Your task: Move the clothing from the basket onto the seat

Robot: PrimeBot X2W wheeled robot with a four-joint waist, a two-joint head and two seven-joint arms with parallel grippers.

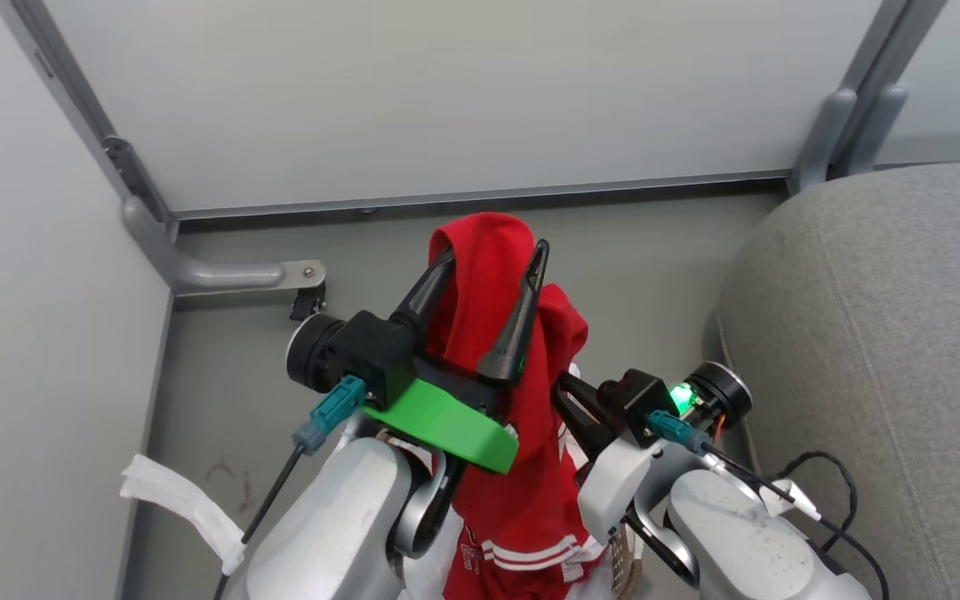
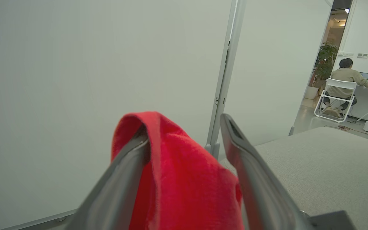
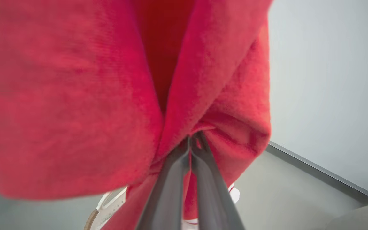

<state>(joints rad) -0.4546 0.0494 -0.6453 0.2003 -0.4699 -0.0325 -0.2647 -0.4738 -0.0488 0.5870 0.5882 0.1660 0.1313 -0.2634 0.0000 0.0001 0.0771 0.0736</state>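
Several pale partition panels (image 1: 447, 92) on grey metal frames wall in a grey floor (image 1: 630, 250), meeting at a corner ahead of the robot. The seat (image 1: 880, 333), a broad grey fabric cushion with a stitched seam, stands at the right of the head view, its rounded edge just beside the right arm. The clothing (image 1: 513, 467) hangs in the air between the two arms, well clear of the floor and not on the seat: bright red fabric with white striped trim near its lower end. Its top fold is draped over the fingers of the left gripper (image 1: 494, 250), which point up and forward. That gripper stands wide, its two dark fingers spread apart, so the cloth rests over one finger and sags between the two rather than being pinched. The right gripper (image 3: 192, 139) is lower and closed tight, its fingertips pressed together on a gathered bunch of the red cloth. Below the hanging fabric, a sliver of the basket (image 3: 92, 221) shows, its brown rim and white wall. In the left wrist view, far off beyond the panels, a person (image 2: 347, 78) sits on a white chair (image 2: 337, 99) at a table.
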